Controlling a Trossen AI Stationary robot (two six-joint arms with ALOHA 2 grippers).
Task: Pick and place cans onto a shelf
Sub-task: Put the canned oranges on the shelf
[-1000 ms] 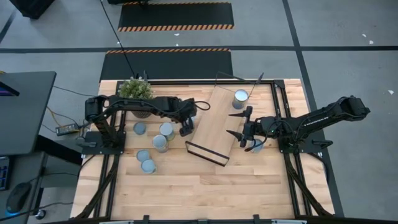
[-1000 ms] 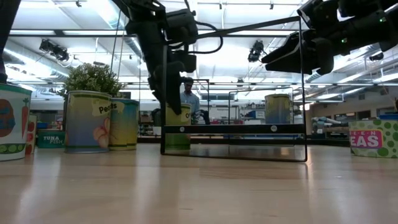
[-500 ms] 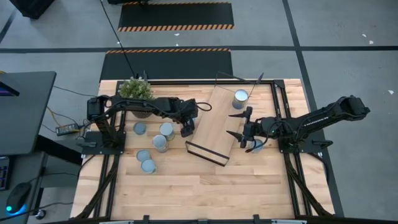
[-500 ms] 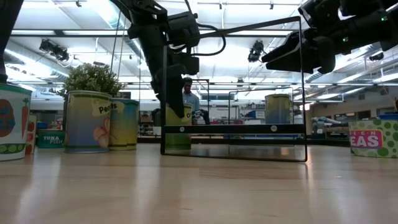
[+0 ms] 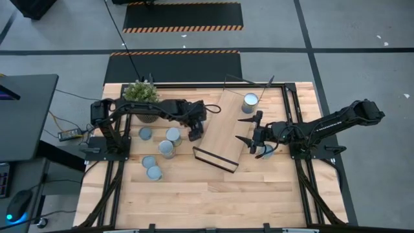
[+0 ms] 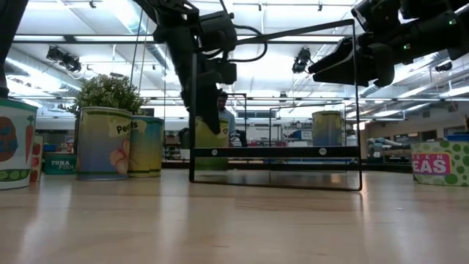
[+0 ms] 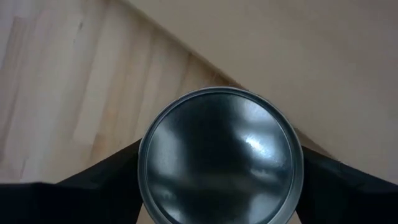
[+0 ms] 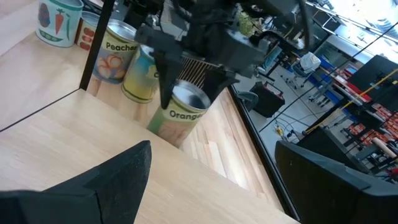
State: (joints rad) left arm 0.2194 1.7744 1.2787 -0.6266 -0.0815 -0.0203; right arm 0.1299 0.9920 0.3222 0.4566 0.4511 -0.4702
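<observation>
My left gripper (image 5: 195, 134) is shut on a can labelled "Orange" (image 8: 179, 114) beside the left long edge of the light-wood shelf (image 5: 223, 129). The can's round silvery top (image 7: 221, 155) fills the left wrist view. One can (image 5: 250, 100) stands on the shelf's far end. Several cans (image 5: 166, 148) stand on the table left of the shelf, and one more (image 5: 266, 153) on its right. My right gripper (image 5: 240, 129) is open and empty above the shelf's right long edge. My left gripper pinches the can's side wall just below its top rim (image 7: 144, 163), one finger (image 7: 118, 171) on each side. The fingers come from above, pointing down. The can stays upright; the shelf's frame (image 6: 275, 152) hides its bottom, so I cannot tell whether it is lifted.
A potted plant (image 5: 141, 94) stands at the far left of the table. Black wire frames (image 6: 355, 103) rise at the shelf's ends. In the low view, cans stand at the left (image 6: 102, 143) and a "Peas" can at the right (image 6: 440, 163).
My left gripper, shut on the can, has moved a little toward the table's right edge, nearer the shelf. The can stays upright.
</observation>
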